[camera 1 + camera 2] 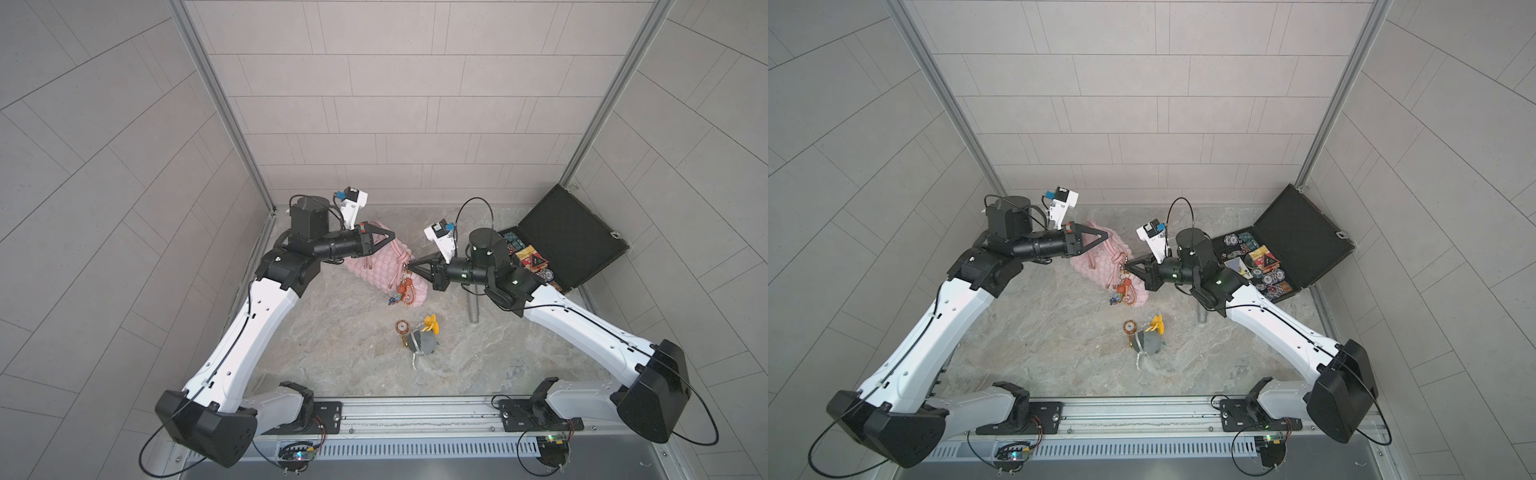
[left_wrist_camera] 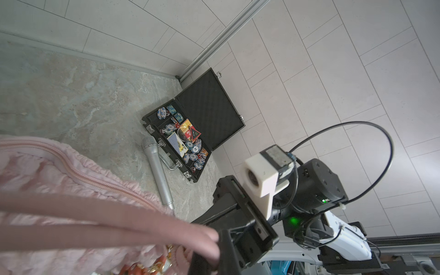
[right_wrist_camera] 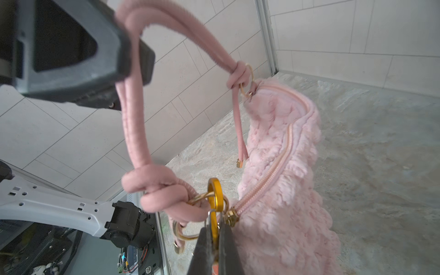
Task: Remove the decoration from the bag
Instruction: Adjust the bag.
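The pink bag [image 1: 370, 270] sits in the far middle of the table [image 1: 332, 353], between the two claws. The left claw [image 1: 392, 236] reaches in from the left over the bag's far end. Its jaws are together on the pink straps [image 3: 133, 114], which run up from knots at gold rings on both ends of the bag. The right claw [image 3: 215, 228] comes in from the right at the bag's near end, and its jaws are clamped on the gold clip [image 3: 215, 195] hooked to the ring beside the zip pull. In both top views the decoration [image 1: 405, 291], a cluster of orange charms, hangs from that end against the bag's near side.

Near of the bag, well apart from it, a small grey toy [image 1: 424, 340] with a yellow part lies on the table. In the far right corner a black case [image 1: 573, 237] stands open with chips and cards inside. A silver microphone [image 2: 157, 166] lies just beside it.
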Robot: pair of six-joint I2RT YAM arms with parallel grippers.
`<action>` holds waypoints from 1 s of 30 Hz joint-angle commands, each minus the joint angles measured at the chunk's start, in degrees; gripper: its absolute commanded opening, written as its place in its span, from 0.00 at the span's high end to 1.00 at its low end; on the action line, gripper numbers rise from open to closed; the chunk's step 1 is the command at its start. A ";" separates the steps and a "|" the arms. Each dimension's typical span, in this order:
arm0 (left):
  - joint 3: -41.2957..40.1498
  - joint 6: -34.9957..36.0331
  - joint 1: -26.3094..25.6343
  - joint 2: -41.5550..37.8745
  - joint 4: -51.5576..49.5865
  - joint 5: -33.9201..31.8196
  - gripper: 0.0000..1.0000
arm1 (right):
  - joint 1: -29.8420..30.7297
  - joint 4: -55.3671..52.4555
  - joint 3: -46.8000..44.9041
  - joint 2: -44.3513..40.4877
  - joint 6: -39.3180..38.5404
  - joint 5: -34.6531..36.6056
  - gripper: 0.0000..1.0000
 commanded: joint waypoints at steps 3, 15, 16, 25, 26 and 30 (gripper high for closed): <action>1.59 5.85 0.42 -1.50 -3.68 1.23 1.00 | -0.93 0.77 3.03 -4.23 0.44 1.05 1.00; -3.48 8.07 3.32 -3.75 -5.34 -2.06 1.00 | -2.66 -14.03 7.37 -6.51 -9.79 2.39 1.00; -3.70 7.93 3.33 -3.68 -5.18 -2.31 1.00 | -2.62 -15.64 7.54 -6.49 -10.82 2.13 1.00; -5.80 8.42 3.44 -2.37 -4.06 -4.32 1.00 | -1.70 -26.80 9.57 -4.33 -13.32 -3.49 1.00; -5.72 8.70 3.43 -2.36 -3.80 -4.87 1.00 | -1.52 -28.00 9.59 -4.10 -13.44 -4.01 1.00; -4.38 9.75 3.53 -1.58 -3.16 -5.84 1.00 | -0.81 -33.06 9.91 -2.30 -14.37 -6.08 1.00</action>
